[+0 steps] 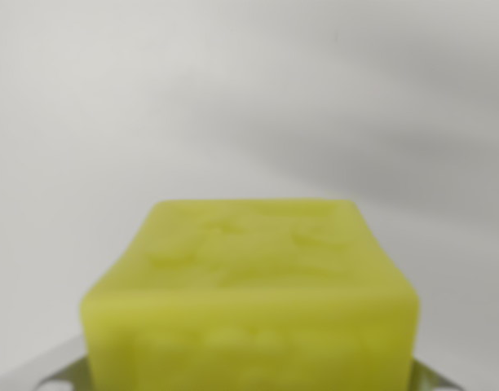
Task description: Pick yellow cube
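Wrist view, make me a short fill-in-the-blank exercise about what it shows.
1. The cube is ____ in colour.
2. The cube fills the ____ half of the wrist view.
3. The surface behind the cube is plain ____.
4. Shiny metal claw parts peek out at the bottom ____ of the picture.

Missing words: yellow; lower; white; corners

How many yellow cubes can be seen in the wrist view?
1. The yellow cube fills the lower middle of the wrist view, very close and blurred, against a plain grey-white background. Others may lie outside the view.
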Controlling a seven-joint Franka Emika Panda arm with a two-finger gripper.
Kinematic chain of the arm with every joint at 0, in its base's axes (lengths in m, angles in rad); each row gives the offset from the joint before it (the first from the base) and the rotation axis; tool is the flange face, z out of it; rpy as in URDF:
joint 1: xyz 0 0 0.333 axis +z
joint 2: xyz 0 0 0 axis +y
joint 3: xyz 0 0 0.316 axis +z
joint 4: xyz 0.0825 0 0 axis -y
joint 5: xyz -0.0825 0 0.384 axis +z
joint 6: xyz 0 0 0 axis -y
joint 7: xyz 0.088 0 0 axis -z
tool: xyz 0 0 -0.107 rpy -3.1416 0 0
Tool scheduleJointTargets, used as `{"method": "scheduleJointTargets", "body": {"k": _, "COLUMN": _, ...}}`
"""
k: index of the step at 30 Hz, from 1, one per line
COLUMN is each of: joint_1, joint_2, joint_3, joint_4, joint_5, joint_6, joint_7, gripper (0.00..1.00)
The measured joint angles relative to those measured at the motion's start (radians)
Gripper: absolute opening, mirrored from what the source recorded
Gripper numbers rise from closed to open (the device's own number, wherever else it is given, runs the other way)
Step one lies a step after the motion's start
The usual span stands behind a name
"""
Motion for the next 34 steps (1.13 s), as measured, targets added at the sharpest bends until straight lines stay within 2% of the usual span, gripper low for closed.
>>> {"method": "scheduleJointTargets", "body": {"k": 25, "joint_1": 0.0, "joint_2": -0.056, "joint_3": 0.0, "joint_4": 0.038, "joint_5": 0.001, "joint_6": -0.094, "joint_7": -0.001, "gripper": 0.0}}
{"method": "scheduleJointTargets", "body": {"k": 34, "joint_1": 0.0, "joint_2": -0.059, "joint_3": 0.0, "joint_4": 0.041, "joint_5": 0.002, "joint_6": -0.1, "joint_7": -0.001, "gripper": 0.0}}
